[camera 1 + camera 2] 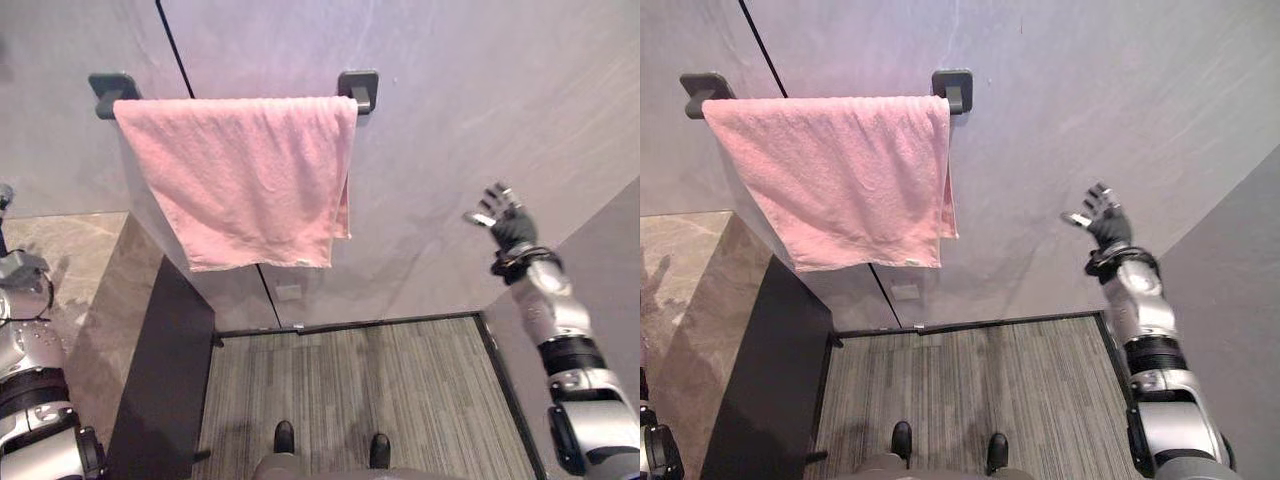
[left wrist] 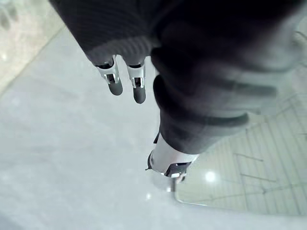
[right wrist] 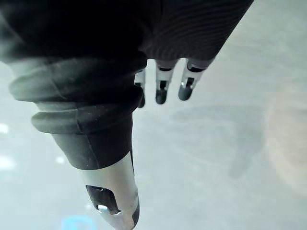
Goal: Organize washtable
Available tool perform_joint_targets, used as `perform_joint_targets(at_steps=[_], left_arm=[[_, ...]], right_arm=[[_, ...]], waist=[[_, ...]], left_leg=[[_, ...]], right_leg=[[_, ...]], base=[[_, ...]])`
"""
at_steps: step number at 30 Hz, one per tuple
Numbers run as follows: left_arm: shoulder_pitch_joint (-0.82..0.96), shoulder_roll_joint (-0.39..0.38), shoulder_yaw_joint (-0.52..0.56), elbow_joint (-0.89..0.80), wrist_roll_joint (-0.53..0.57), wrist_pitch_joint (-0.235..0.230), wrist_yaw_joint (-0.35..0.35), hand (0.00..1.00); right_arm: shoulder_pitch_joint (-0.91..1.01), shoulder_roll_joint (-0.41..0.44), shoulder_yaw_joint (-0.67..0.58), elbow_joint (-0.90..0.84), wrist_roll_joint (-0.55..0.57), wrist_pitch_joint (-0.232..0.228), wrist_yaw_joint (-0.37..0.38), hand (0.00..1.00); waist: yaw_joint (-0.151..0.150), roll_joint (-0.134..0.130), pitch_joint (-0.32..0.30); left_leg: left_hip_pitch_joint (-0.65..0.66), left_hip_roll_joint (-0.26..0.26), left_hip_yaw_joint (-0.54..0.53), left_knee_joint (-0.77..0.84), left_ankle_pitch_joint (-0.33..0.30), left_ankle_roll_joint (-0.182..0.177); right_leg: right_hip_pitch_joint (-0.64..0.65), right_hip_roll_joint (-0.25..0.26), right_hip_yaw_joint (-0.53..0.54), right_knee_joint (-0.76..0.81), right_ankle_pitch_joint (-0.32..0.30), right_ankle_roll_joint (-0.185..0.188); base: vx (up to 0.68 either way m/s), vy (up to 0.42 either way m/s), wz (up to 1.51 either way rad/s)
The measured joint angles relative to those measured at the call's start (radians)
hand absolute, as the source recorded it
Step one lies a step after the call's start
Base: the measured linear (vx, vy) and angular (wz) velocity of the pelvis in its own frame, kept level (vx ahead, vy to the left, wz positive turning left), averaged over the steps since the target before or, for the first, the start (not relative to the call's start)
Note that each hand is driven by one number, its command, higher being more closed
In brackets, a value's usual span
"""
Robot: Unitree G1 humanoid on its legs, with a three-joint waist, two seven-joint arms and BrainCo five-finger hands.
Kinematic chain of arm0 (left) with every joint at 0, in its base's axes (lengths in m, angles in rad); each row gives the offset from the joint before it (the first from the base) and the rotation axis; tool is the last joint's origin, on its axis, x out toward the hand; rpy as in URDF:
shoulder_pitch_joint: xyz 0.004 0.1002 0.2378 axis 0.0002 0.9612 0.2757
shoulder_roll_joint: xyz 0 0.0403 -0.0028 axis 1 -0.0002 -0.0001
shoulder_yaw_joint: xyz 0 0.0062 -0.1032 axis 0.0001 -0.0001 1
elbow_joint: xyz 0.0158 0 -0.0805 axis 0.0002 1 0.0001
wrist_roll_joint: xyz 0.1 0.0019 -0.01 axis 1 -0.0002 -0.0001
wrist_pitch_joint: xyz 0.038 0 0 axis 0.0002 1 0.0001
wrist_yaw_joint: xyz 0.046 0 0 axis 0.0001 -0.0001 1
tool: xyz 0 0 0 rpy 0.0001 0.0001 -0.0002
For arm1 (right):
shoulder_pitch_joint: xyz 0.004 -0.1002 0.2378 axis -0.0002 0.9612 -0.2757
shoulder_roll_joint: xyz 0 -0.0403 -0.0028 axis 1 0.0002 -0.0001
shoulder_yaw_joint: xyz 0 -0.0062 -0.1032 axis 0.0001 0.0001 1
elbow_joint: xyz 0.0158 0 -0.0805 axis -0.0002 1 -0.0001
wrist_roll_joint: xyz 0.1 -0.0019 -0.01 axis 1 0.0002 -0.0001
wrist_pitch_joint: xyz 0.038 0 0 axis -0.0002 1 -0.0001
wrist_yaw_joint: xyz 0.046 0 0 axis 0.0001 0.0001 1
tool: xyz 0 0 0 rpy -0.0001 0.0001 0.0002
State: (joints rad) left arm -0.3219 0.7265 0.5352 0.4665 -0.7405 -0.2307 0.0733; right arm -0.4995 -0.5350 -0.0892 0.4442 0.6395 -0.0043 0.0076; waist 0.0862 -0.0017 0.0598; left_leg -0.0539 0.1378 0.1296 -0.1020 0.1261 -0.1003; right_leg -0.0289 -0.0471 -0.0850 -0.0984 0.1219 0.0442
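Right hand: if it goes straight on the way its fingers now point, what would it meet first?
Probably the grey wall: the right hand is raised, fingers open, clear of the pink towel. Depth is unclear.

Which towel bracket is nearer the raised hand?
The right bracket, on the same side as the right hand; the towel lies between that hand and the left bracket.
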Motion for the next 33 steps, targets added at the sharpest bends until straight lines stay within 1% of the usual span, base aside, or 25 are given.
perform_joint_targets(at_steps=[2,3,4,5,7,8,9,10,11,12,13,15,16,17,18,19,20,21,23,26,27,29,30,31,33], left_arm=[[0.001,0.000,0.012,-0.104,0.027,-0.004,0.029,0.00],[0.001,0.000,0.012,-0.133,0.044,-0.007,0.037,0.00],[0.001,-0.001,0.011,-0.205,0.075,-0.010,0.049,0.00],[0.000,-0.001,-0.007,-0.293,0.111,-0.019,0.064,0.00],[-0.001,-0.001,-0.037,-0.363,0.137,-0.032,0.064,0.00],[-0.010,-0.007,-0.076,-0.404,0.148,-0.041,0.063,0.00],[-0.012,-0.009,-0.099,-0.424,0.153,-0.043,0.063,0.00],[-0.011,-0.011,-0.150,-0.458,0.157,-0.045,0.053,0.00],[-0.012,-0.012,-0.188,-0.477,0.157,-0.046,0.037,0.00],[-0.011,-0.012,-0.259,-0.507,0.143,-0.044,-0.006,0.00],[-0.011,-0.014,-0.283,-0.518,0.118,-0.041,-0.037,0.00],[-0.008,-0.022,-0.357,-0.545,0.049,-0.036,-0.124,0.00],[-0.008,-0.027,-0.374,-0.546,0.028,-0.031,-0.145,0.00],[-0.001,-0.038,-0.397,-0.544,-0.007,-0.019,-0.182,0.00],[0.009,-0.039,-0.430,-0.534,-0.036,-0.014,-0.211,0.00],[0.013,-0.039,-0.447,-0.528,-0.043,-0.010,-0.224,0.00],[0.028,-0.039,-0.478,-0.513,-0.076,0.003,-0.262,0.00],[0.032,-0.038,-0.493,-0.500,-0.084,0.011,-0.275,0.00],[0.049,-0.038,-0.538,-0.452,-0.132,0.037,-0.318,0.00],[0.047,-0.035,-0.595,-0.403,-0.184,0.063,-0.361,0.00],[0.044,-0.035,-0.607,-0.393,-0.192,0.067,-0.365,0.00],[0.005,-0.033,-0.662,-0.343,-0.193,0.078,-0.381,0.00],[-0.011,-0.033,-0.678,-0.331,-0.196,0.082,-0.381,0.00],[-0.053,-0.033,-0.708,-0.311,-0.209,0.092,-0.385,0.00],[-0.153,-0.025,-0.766,-0.264,-0.230,0.096,-0.401,0.00]], right_arm=[[0.001,0.002,-0.040,-0.152,-0.002,-0.030,-0.033,0.00],[0.001,0.002,-0.044,-0.196,-0.002,-0.040,-0.039,0.00],[0.001,0.009,-0.057,-0.284,-0.006,-0.069,-0.052,0.00],[0.001,0.011,-0.060,-0.368,-0.009,-0.115,-0.056,0.00],[0.000,0.017,-0.058,-0.427,-0.009,-0.153,-0.054,0.00],[0.000,0.019,-0.047,-0.461,-0.001,-0.179,-0.050,0.00],[-0.002,0.020,-0.031,-0.471,-0.001,-0.191,-0.049,0.00],[-0.011,0.021,0.024,-0.476,0.013,-0.203,-0.036,0.00],[-0.018,0.021,0.076,-0.476,0.025,-0.205,-0.020,0.00],[-0.023,0.021,0.180,-0.476,0.044,-0.202,0.013,0.00],[-0.023,0.021,0.219,-0.476,0.059,-0.191,0.032,0.00],[-0.036,0.018,0.350,-0.466,0.086,-0.157,0.095,0.00],[-0.045,0.017,0.382,-0.457,0.099,-0.144,0.111,0.00],[-0.072,0.014,0.436,-0.430,0.118,-0.132,0.143,0.00],[-0.106,0.001,0.487,-0.398,0.143,-0.123,0.160,0.00],[-0.122,-0.011,0.511,-0.384,0.152,-0.121,0.173,0.00],[-0.150,-0.040,0.552,-0.363,0.178,-0.115,0.193,0.00],[-0.160,-0.051,0.569,-0.354,0.187,-0.114,0.200,0.00],[-0.183,-0.078,0.621,-0.328,0.219,-0.105,0.228,0.00],[-0.209,-0.075,0.694,-0.278,0.236,-0.100,0.257,0.00],[-0.214,-0.066,0.702,-0.267,0.236,-0.100,0.259,0.00],[-0.240,-0.022,0.724,-0.223,0.255,-0.099,0.259,0.00],[-0.247,-0.012,0.727,-0.214,0.256,-0.098,0.258,0.00],[-0.272,0.008,0.728,-0.196,0.258,-0.098,0.257,0.00],[-0.348,0.044,0.730,-0.154,0.258,-0.098,0.254,0.00]], waist=[[-0.015,0.001,-0.014],[-0.015,0.000,-0.020],[-0.019,0.000,-0.027],[-0.024,0.002,-0.033],[-0.024,0.005,-0.054],[-0.029,0.011,-0.061],[-0.031,0.014,-0.065],[-0.039,0.020,-0.077],[-0.042,0.025,-0.082],[-0.043,0.031,-0.086],[-0.043,0.033,-0.087],[-0.044,0.034,-0.087],[-0.044,0.034,-0.087],[-0.045,0.034,-0.087],[-0.044,0.034,-0.087],[-0.044,0.033,-0.087],[-0.041,0.032,-0.086],[-0.039,0.030,-0.086],[-0.017,0.020,-0.081],[-0.012,0.004,-0.073],[-0.010,0.001,-0.069],[-0.004,-0.007,-0.031],[0.002,-0.009,-0.028],[0.010,-0.009,-0.010],[0.013,-0.005,0.035]], left_leg=[[0.005,0.000,-0.005,0.000,-0.001,-0.002],[0.005,-0.001,-0.006,0.000,-0.002,-0.002],[0.008,-0.003,-0.011,0.000,0.000,0.000],[0.018,-0.008,-0.019,0.000,0.000,0.000],[0.018,-0.013,-0.022,0.000,0.000,0.000],[0.022,-0.019,-0.034,-0.001,0.000,0.000],[0.022,-0.021,-0.039,-0.001,0.000,0.000],[0.022,-0.026,-0.045,-0.001,0.000,0.000],[0.023,-0.028,-0.048,-0.001,0.001,0.002],[0.027,-0.031,-0.051,-0.001,0.002,0.003],[0.028,-0.032,-0.052,-0.001,0.002,0.004],[0.027,-0.033,-0.054,-0.001,0.004,0.005],[0.027,-0.034,-0.055,-0.001,0.004,0.005],[0.025,-0.034,-0.057,-0.001,0.004,0.005],[0.022,-0.033,-0.067,-0.001,0.003,0.005],[0.018,-0.034,-0.073,-0.001,0.004,0.005],[0.012,-0.033,-0.076,-0.001,0.006,0.008],[0.010,-0.033,-0.077,-0.001,0.006,0.008],[0.005,-0.029,-0.086,-0.001,0.007,0.008],[-0.028,-0.025,-0.100,-0.001,0.016,0.006],[-0.035,-0.024,-0.100,-0.001,0.019,0.008],[-0.048,-0.021,-0.102,0.000,0.026,0.005],[-0.059,-0.020,-0.101,0.000,0.028,0.005],[-0.080,-0.017,-0.102,0.000,0.034,0.005],[-0.118,-0.013,-0.107,0.000,0.049,0.002]], right_leg=[[0.008,-0.001,-0.005,-0.001,-0.002,0.000],[0.009,-0.001,-0.008,-0.001,-0.002,0.000],[0.015,-0.003,-0.021,0.000,-0.008,0.000],[0.028,-0.007,-0.028,0.000,-0.013,0.002],[0.031,-0.009,-0.034,0.000,-0.018,0.006],[0.043,-0.011,-0.048,0.000,-0.022,0.008],[0.046,-0.013,-0.053,0.000,-0.025,0.010],[0.048,-0.017,-0.056,0.000,-0.028,0.007],[0.052,-0.019,-0.059,0.000,-0.028,0.007],[0.058,-0.022,-0.066,0.000,-0.029,0.008],[0.060,-0.023,-0.068,0.000,-0.031,0.010],[0.060,-0.025,-0.070,0.000,-0.033,0.014],[0.060,-0.025,-0.071,0.000,-0.034,0.014],[0.060,-0.025,-0.073,0.000,-0.035,0.016],[0.060,-0.026,-0.077,0.000,-0.035,0.016],[0.060,-0.026,-0.081,0.000,-0.035,0.016],[0.059,-0.026,-0.084,0.000,-0.035,0.016],[0.059,-0.026,-0.087,0.000,-0.034,0.017],[0.057,-0.025,-0.094,0.000,-0.031,0.015],[0.033,-0.020,-0.107,0.000,-0.027,0.009],[0.027,-0.019,-0.107,0.000,-0.026,0.008],[0.015,-0.016,-0.110,0.000,-0.022,0.005],[0.003,-0.014,-0.109,0.000,-0.020,0.005],[-0.017,-0.010,-0.109,0.000,-0.013,0.002],[-0.053,-0.005,-0.112,0.000,0.000,-0.003]], base=[[-0.03,0.002,0.07],[-0.02,0.001,0.09],[-0.01,0.001,0.15],[-0.01,0.003,0.15],[0.00,0.003,0.17],[0.00,0.004,0.25],[0.00,0.012,0.26],[-0.01,0.017,0.17],[-0.02,0.018,0.15],[-0.03,0.010,0.11],[-0.04,0.008,0.08],[-0.02,0.001,0.02],[-0.03,-0.002,0.03],[-0.03,-0.006,0.07],[-0.03,-0.007,0.12],[-0.02,-0.004,0.21],[-0.01,0.000,0.19],[-0.01,-0.001,0.17],[0.00,-0.010,0.09],[0.00,-0.020,0.13],[0.00,-0.015,0.05],[0.00,0.000,0.00],[-0.04,-0.011,-0.03],[-0.05,-0.013,-0.03],[-0.07,-0.014,0.02]])
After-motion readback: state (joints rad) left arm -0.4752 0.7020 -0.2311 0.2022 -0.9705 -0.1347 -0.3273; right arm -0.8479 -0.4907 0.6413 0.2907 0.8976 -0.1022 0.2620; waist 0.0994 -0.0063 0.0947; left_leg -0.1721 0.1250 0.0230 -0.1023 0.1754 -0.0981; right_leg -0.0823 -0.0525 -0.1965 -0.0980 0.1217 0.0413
